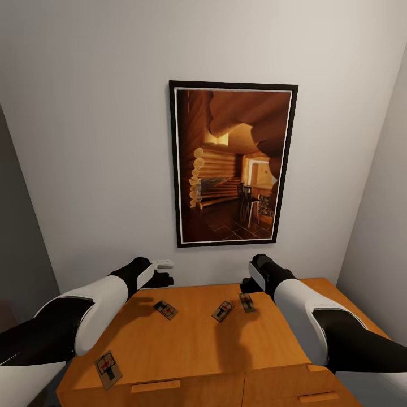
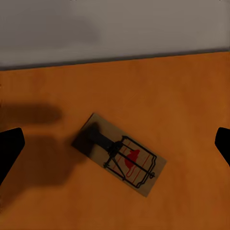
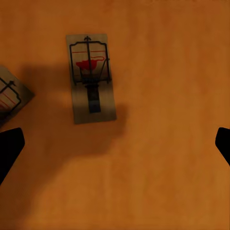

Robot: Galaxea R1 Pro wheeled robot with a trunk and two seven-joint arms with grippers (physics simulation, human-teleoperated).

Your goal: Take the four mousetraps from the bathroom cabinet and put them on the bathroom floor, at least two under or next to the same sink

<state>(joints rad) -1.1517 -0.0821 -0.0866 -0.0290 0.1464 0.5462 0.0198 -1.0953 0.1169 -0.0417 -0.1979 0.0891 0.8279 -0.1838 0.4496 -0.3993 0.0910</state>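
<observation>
mousetraps (image 1: 165, 309): I see four flat on cabinet (image 1: 192, 345) top, lower frame
framed picture (image 1: 233, 164): wall, centre
left gripper (image 1: 164, 271): jaws wide
right gripper (image 1: 247, 285): jaws wide

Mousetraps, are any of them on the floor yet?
No, all four mousetraps lie on the cabinet top.

Head view looks down over the cabinet (image 1: 192, 339) top — wrist views hover close above it.

In the right wrist view a second mousetrap (image 3: 10, 98) is cut off by the picture's edge. Both wrist views show only the dark tips of the fingers (image 2: 9, 146) at the sides. The cabinet (image 1: 198, 345) runs past the head view's lower edge.
</observation>
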